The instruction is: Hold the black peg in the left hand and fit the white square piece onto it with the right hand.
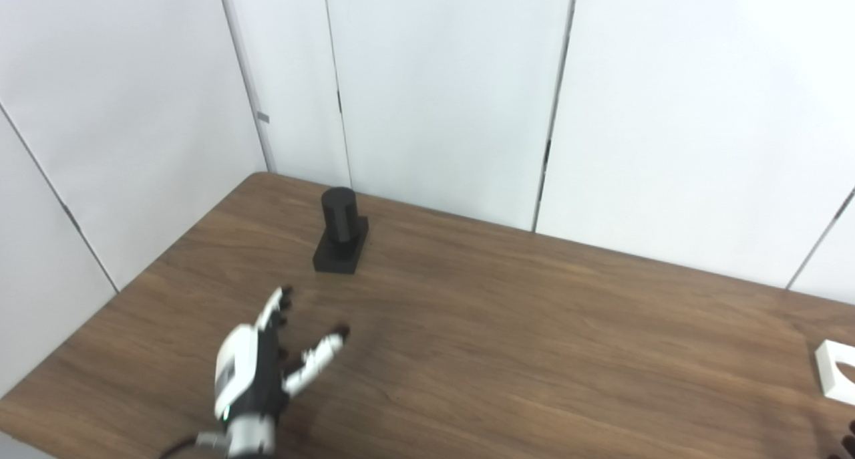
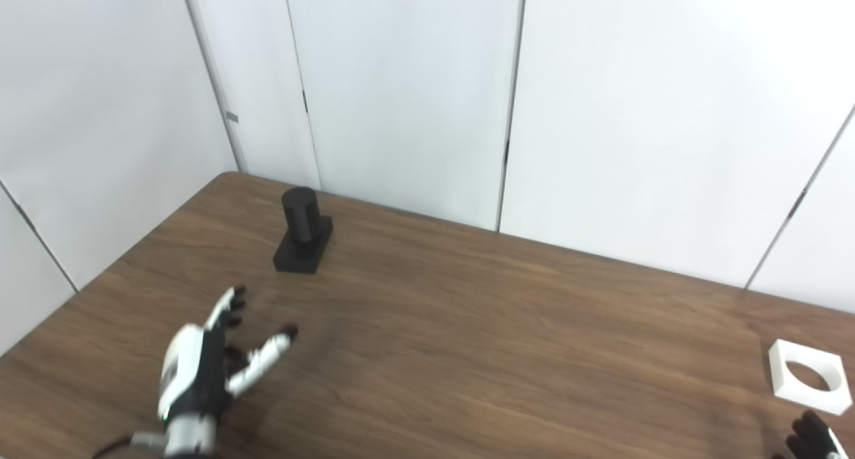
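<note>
On the far left of the wooden table [image 2: 467, 325], near the back corner by the white wall panels [image 2: 401, 91], a black peg [image 2: 302, 230]: upright cylinder on a flat rectangular black base, standing free, touched by nothing

Nearer the front edge, well short of the peg, the left hand [image 2: 200, 365], white-and-black, released, fingers spread apart and pointing toward the peg, thumb angled out to the right, holding nothing, hovering close above the tabletop; contact with the wood not clear

Far across the table at the right edge, the white square piece [image 2: 808, 377], lying flat on the wood with its round hole facing up, well apart from the peg and from the left hand

Just below that piece, in the bottom right corner of the right eye view, only the dark fingertips of the right hand [image 2: 809, 435], near the piece but not touching it; released or clenched cannot be told from so little
</note>
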Robot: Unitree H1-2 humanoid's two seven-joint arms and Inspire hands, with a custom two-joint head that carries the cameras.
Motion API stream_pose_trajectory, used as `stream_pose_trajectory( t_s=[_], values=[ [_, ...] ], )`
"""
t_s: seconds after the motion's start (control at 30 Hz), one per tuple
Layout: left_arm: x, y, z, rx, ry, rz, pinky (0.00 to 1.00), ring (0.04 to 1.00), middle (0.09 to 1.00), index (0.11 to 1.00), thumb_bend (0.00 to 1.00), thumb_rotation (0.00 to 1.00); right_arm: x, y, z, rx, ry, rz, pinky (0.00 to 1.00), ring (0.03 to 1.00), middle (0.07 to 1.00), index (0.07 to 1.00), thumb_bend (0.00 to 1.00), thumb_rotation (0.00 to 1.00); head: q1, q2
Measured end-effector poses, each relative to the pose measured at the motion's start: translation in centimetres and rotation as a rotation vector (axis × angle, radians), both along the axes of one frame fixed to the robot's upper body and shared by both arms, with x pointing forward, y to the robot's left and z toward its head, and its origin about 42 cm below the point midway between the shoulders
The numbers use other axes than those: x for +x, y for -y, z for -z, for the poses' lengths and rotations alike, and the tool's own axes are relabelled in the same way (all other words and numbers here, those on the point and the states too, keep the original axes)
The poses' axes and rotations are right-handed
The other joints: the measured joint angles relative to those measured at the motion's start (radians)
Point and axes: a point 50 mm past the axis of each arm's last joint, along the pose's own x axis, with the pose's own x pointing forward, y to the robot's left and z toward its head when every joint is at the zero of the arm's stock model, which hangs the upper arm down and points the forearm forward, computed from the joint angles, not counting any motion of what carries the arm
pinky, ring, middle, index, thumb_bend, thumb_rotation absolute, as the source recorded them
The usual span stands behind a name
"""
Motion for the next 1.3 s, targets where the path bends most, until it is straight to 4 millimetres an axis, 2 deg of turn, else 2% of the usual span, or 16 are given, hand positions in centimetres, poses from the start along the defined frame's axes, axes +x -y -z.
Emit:
stream_pose_trajectory(
  t_s=[0.1, 0.27, 0.43, 0.5, 0.6, 0.8, 0.97, 1.3],
  values=[
    [1.5, -0.3, 0.4, 0.043, -0.021, -0.005, 0.71, 0.855, 0.904, 0.900, 0.92, 0.61, 0.0, -0.1, 0.0, 0.000, 0.003, -0.002, 0.91, 0.941, 0.925, 0.907, 0.77, 1.00, -0.002, 0.002],
    [3.2, -2.4, 0.9, 0.191, -0.090, -0.050, 0.85, 0.921, 0.923, 0.902, 0.96, 0.70, -0.1, -0.1, 0.0, -0.002, 0.010, -0.003, 0.89, 0.920, 0.908, 0.895, 0.73, 1.00, -0.003, 0.003],
    [4.6, -4.6, 1.3, 0.297, -0.157, -0.083, 0.91, 0.945, 0.935, 0.883, 0.97, 0.73, -0.2, 0.0, 0.0, -0.001, 0.007, 0.001, 0.87, 0.913, 0.904, 0.895, 0.75, 1.00, -0.006, 0.005],
    [5.4, -4.9, 1.5, 0.328, -0.191, -0.088, 0.96, 0.962, 0.945, 0.886, 0.97, 0.75, -0.2, 0.0, 0.0, -0.002, 0.008, 0.002, 0.85, 0.907, 0.899, 0.888, 0.75, 1.00, -0.006, 0.006],
    [6.9, -5.1, 1.5, 0.380, -0.236, -0.084, 1.00, 0.975, 0.950, 0.900, 0.98, 0.78, -0.2, 0.0, 0.0, -0.003, 0.009, 0.005, 0.82, 0.898, 0.890, 0.880, 0.77, 1.00, -0.008, 0.008],
    [9.1, -5.7, 0.8, 0.480, -0.283, -0.112, 1.00, 0.982, 0.949, 0.903, 0.98, 0.78, -0.2, 0.0, -0.2, -0.001, 0.001, 0.013, 0.80, 0.890, 0.883, 0.873, 0.77, 1.00, -0.011, 0.011],
    [10.2, -5.9, 1.4, 0.474, -0.334, -0.105, 1.00, 0.967, 0.939, 0.883, 0.98, 0.79, -0.3, 0.0, -0.3, 0.003, -0.003, 0.015, 0.80, 0.889, 0.874, 0.865, 0.78, 1.00, -0.012, 0.011],
    [13.2, -4.6, 1.0, 0.461, -0.344, -0.077, 0.94, 0.944, 0.918, 0.868, 1.00, 0.79, -0.3, -0.1, -0.3, 0.005, -0.003, 0.013, 0.80, 0.885, 0.873, 0.861, 0.79, 1.00, -0.021, 0.014]
  ],
)
